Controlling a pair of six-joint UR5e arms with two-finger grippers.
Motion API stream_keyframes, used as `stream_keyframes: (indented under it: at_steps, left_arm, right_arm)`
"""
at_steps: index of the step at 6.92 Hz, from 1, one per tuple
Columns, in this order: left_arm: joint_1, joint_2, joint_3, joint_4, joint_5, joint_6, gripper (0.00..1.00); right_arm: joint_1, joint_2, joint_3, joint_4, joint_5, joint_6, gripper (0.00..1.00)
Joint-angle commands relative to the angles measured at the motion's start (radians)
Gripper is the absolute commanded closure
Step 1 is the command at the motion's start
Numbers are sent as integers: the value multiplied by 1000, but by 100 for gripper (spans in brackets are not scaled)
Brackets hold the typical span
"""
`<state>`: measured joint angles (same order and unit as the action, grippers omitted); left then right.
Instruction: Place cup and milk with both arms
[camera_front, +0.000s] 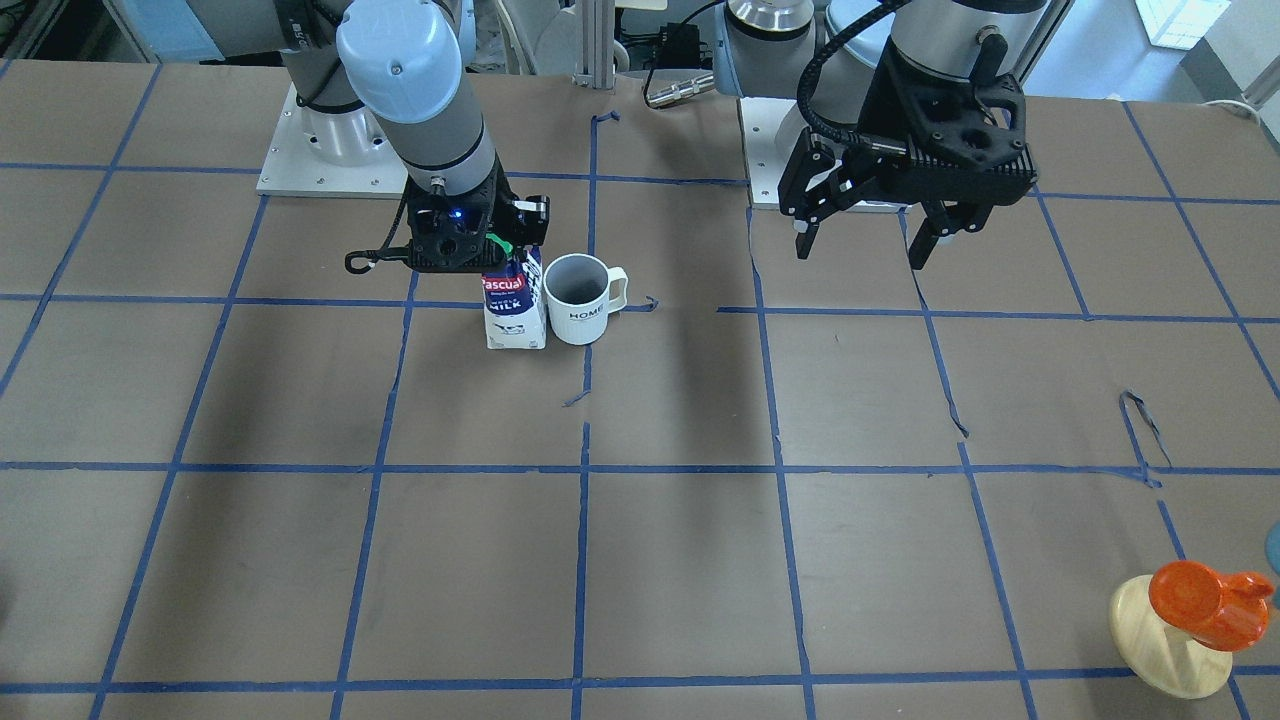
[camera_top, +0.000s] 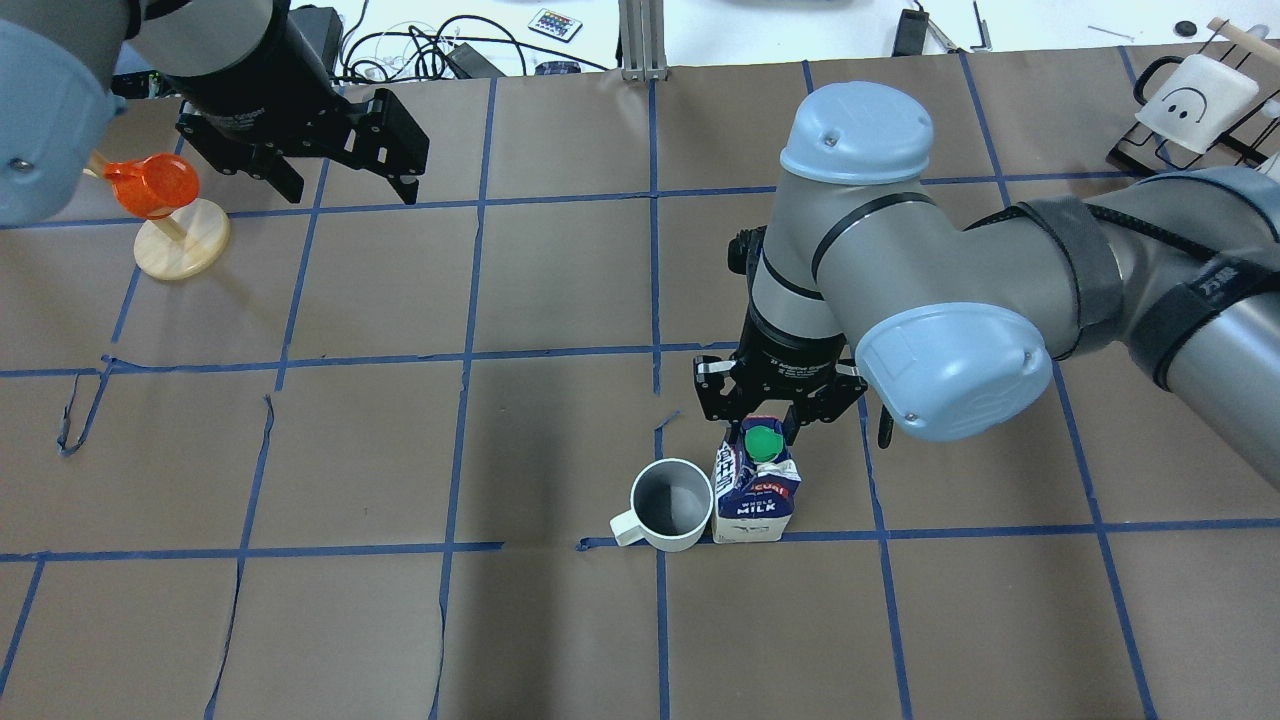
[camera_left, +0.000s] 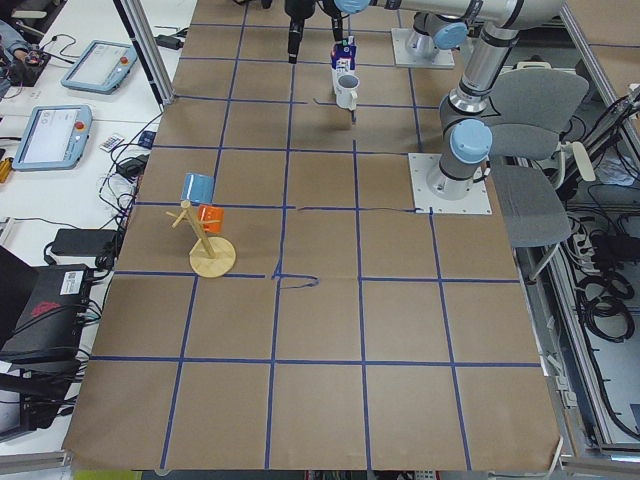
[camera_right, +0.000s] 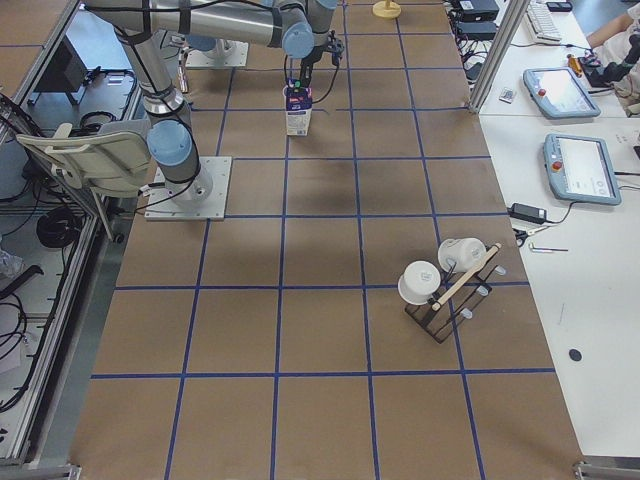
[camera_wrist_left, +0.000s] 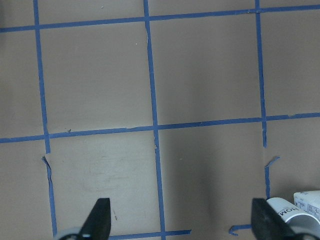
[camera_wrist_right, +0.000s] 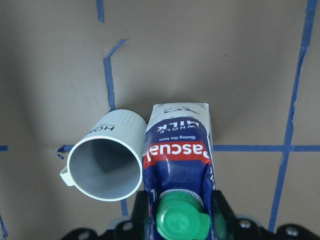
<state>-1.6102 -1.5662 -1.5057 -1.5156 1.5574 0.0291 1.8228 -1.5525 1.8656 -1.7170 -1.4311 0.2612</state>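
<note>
While the black two-finger right gripper (camera_top: 765, 428) sits low over the small dark-blue and white gable-top milk carton (camera_front: 515, 312) with its green round cap, its fingers (camera_wrist_right: 141, 212) stand on either side of the folded top and are opening, letting go of the carton. The milk carton stands upright on the brown paper-covered table (camera_front: 700, 560), which is marked with a blue tape grid, and its base rests on the paper right at a tape line. Right against the carton on the robot's left, seemingly touching it, stands the white ceramic mug (camera_top: 672, 503) with a grey interior and small dark "HOME" lettering. The mug is upright with its mouth up, and its handle points away from the carton, toward the robot's left. The black two-finger left gripper (camera_front: 868, 240) hangs in the air well apart from both, farther from the robot's base, with its jaws spread wide and nothing between them. In the left wrist view its two fingertips (camera_wrist_left: 100, 216) show above taped paper, with the mug's edge in the lower right corner. An orange object on a round pale wooden base (camera_front: 1195, 612) stands far off near the table's corner, on the robot's left.
</note>
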Motion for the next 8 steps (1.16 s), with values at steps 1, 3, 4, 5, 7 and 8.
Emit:
stream_keyframes:
  at_steps: [1, 3, 4, 5, 7, 8]
  left_arm:
    - [1, 0, 1, -2, 1, 0, 0]
    - [1, 2, -1, -2, 1, 0, 0]
    - [0, 2, -1, -2, 1, 0, 0]
    - [-1, 2, -1, -2, 1, 0, 0]
    - [-1, 2, -1, -2, 0, 0, 0]
    - [-1, 2, -1, -2, 1, 0, 0]
  right_arm:
    - [-16, -5, -67, -13, -17, -3, 0]
    - [-23, -5, -239, 58, -124, -17, 0]
    - [-46, -5, -293, 95, -126, -54, 0]
    - [-86, -6, -327, 131, -130, -63, 0]
    - [-211, -15, -347, 198, -137, -252, 0]
    - [-226, -17, -350, 198, -132, -267, 0]
